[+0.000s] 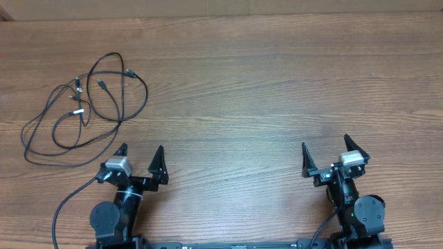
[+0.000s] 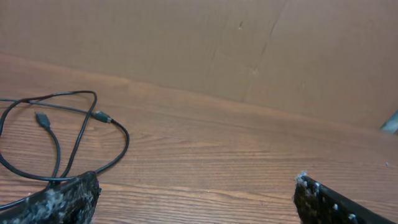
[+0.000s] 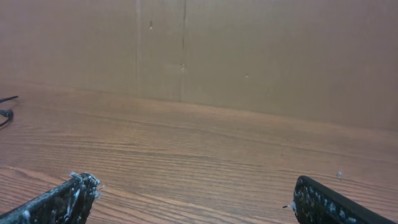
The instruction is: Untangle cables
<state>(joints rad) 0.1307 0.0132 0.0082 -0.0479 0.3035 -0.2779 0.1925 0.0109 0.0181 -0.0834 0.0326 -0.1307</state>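
The cables (image 1: 86,104) are thin black cords with small plug ends, lying in a tangled heap of loops on the wooden table at the far left. Part of the heap shows in the left wrist view (image 2: 68,134), just beyond my left finger. A short end shows at the left edge of the right wrist view (image 3: 5,114). My left gripper (image 1: 140,153) is open and empty, near the table's front edge, just below the heap. My right gripper (image 1: 324,149) is open and empty at the front right, far from the cables.
The wooden table (image 1: 263,90) runs to a brown cardboard wall (image 2: 249,43) at the back. A thicker black cable (image 1: 66,207) wired to the left arm curves at the front left.
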